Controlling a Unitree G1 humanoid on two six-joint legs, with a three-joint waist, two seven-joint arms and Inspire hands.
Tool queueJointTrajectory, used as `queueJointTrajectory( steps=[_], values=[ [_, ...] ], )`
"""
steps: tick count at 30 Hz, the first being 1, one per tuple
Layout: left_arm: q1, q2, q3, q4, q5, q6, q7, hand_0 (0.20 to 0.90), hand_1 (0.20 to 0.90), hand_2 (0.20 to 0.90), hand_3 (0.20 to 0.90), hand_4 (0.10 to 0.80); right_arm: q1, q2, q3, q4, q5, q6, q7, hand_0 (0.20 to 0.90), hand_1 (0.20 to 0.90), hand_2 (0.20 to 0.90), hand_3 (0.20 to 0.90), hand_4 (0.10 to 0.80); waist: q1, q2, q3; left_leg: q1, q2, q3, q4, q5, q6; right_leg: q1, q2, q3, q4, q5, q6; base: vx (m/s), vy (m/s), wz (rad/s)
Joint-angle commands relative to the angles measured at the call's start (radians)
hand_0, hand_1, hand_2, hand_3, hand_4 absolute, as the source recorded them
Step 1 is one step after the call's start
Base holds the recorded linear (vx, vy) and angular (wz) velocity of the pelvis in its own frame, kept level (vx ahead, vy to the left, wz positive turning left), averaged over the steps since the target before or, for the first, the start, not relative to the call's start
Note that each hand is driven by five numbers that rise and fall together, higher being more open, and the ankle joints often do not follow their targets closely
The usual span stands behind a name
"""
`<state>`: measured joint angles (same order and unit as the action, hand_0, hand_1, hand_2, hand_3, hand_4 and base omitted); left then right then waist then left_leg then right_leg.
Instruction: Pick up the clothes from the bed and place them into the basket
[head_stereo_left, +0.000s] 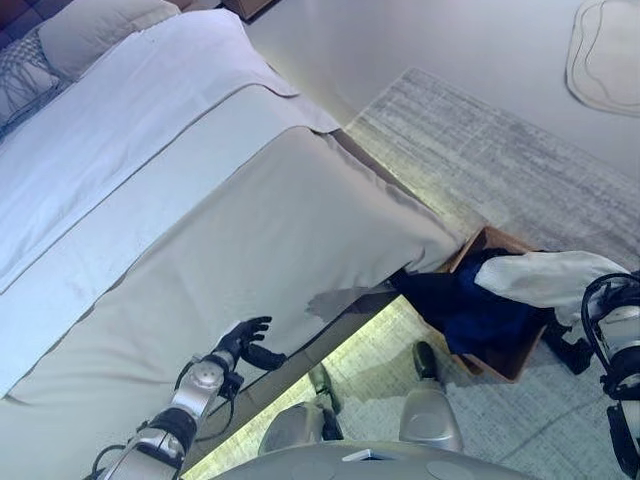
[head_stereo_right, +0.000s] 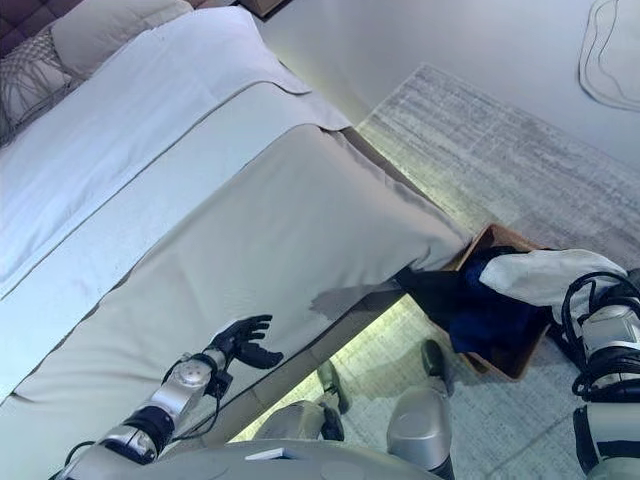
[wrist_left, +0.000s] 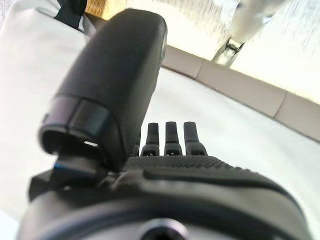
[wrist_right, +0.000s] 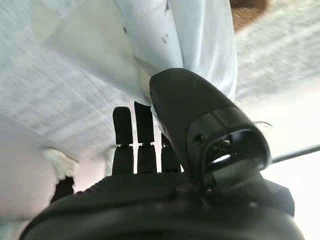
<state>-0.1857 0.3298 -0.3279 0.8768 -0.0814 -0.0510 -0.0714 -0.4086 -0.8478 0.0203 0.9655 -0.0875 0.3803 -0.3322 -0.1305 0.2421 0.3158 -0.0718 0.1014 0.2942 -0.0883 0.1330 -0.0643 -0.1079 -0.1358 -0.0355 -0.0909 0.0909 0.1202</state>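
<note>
Left eye view, bed: the bed lies under a beige cover, with a white sheet and pillows toward its head.
Left eye view, left hand: the left hand hovers over the cover near the bed's edge, holding nothing.
Left eye view, basket: the brown basket stands on the grey rug just beside the bed's corner, with dark blue clothes inside.
Right eye view, white garment: a white garment hangs over the basket's rim, by the right arm.
Left wrist view, fingers: straight and relaxed over the beige cover, thumb raised.
Right wrist view, right hand: the right hand has its thumb and fingers opening to release the white cloth, which hangs away from them.
</note>
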Motion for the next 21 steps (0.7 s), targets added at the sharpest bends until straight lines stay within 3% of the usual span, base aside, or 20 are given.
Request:
queueJointTrajectory(
  steps=[1, 10, 21],
  values=[
    [-0.045, 0.065, -0.026, -0.002, -0.068, -0.060, 0.018, 0.900, 0.900, 0.900, 0.900, 0.800, -0.146, -0.084, 0.081, -0.024, 0.009, -0.045, -0.059, 0.900, 0.900, 0.900, 0.900, 0.800, 0.002, -0.055, 0.025, 0.022, -0.071, -0.039, 0.066, -0.142, 0.002, -0.053, 0.036, -0.092, 0.070, -0.050, -0.058, -0.118, -0.003, -0.01],
    [-0.022, 0.077, -0.004, -0.042, -0.092, -0.056, -0.006, 0.900, 0.900, 0.900, 0.900, 0.800, -0.136, -0.029, 0.088, -0.043, 0.040, -0.073, -0.090, 0.900, 0.900, 0.900, 0.900, 0.800, 0.006, -0.035, 0.042, 0.024, -0.082, -0.040, 0.021, -0.118, -0.008, -0.062, 0.044, -0.108, 0.039, -0.034, -0.054, -0.039, -0.007, 0.00],
    [0.024, 0.041, 0.032, -0.006, -0.057, -0.031, -0.003, 0.900, 0.900, 0.900, 0.900, 0.800, 0.080, 0.125, 0.028, -0.075, 0.076, -0.162, -0.085, 0.900, 0.900, 0.900, 0.900, 0.800, 0.013, -0.090, -0.012, 0.055, -0.065, -0.033, 0.001, -0.118, -0.012, -0.014, 0.052, -0.134, 0.017, -0.033, -0.047, 0.032, 0.005, 0.07]
  ],
)
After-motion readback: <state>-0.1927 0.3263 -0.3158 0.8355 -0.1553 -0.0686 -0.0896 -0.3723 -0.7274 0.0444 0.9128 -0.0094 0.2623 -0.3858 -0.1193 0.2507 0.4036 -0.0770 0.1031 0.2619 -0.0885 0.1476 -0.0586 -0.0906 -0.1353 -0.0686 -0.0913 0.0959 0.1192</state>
